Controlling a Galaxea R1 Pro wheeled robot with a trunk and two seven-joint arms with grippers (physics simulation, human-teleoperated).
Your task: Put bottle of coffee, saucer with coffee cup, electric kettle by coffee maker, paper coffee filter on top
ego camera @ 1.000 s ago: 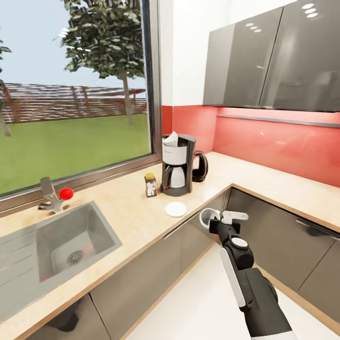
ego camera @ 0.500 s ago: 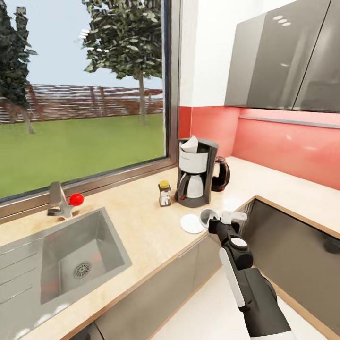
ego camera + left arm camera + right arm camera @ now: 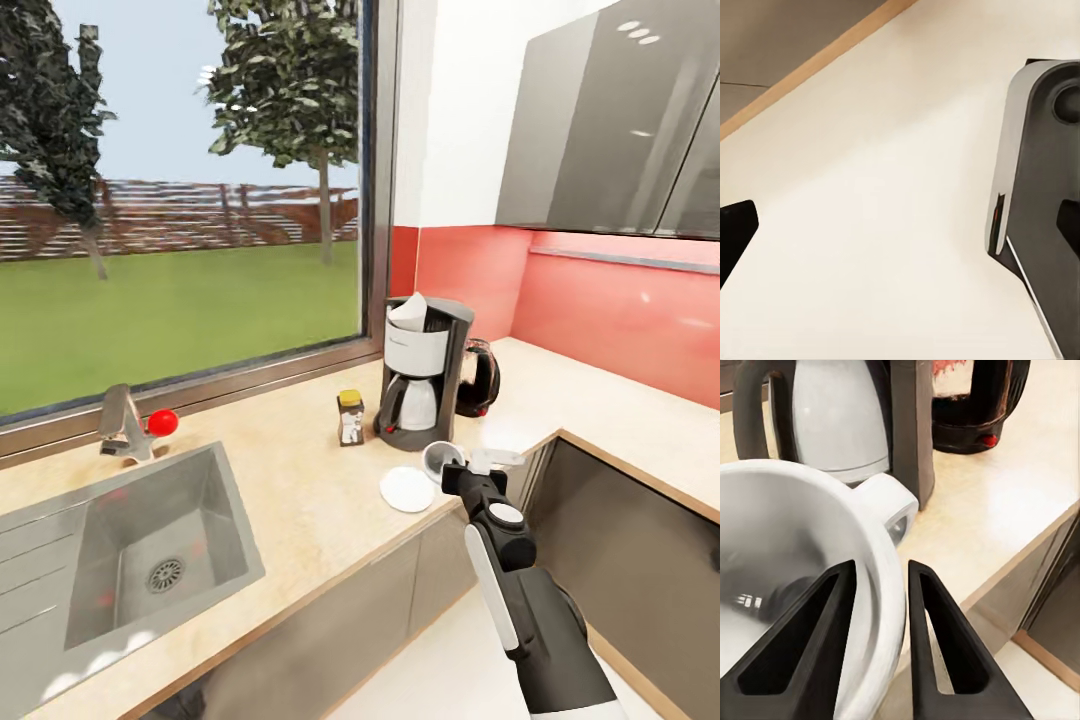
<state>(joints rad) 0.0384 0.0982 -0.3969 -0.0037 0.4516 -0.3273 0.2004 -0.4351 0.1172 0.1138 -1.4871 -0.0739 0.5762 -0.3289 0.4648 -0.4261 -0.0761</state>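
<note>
**White cup pinched over the counter edge**

White china sat between my right gripper (image 3: 877, 641)'s two black fingers (image 3: 934, 652): I pinched the rim wall of the coffee cup (image 3: 437, 460), one finger inside the bowl and one outside, its handle pointing towards the coffee maker. In the head view my right arm (image 3: 520, 590) reached up from below and held the cup at the front edge of the kitchen countertop (image 3: 300, 480). Just beside it, towards the sink (image 3: 140, 545), the saucer (image 3: 407, 489) lay flat and bare on the worktop, apart from the cup. Behind the saucer stood the coffee maker (image 3: 424, 372), with a paper coffee filter (image 3: 411, 310) poking out of its top and the white carafe (image 3: 840, 416) in its bay. The bottle of coffee (image 3: 350, 417) stood upright near the machine on the sink side; the electric kettle (image 3: 479, 378) stood just beside it on the other side, against the red backsplash (image 3: 600, 320). Of my left gripper I saw both dark fingertips, wide apart at the left and right edges of the view.
</note>
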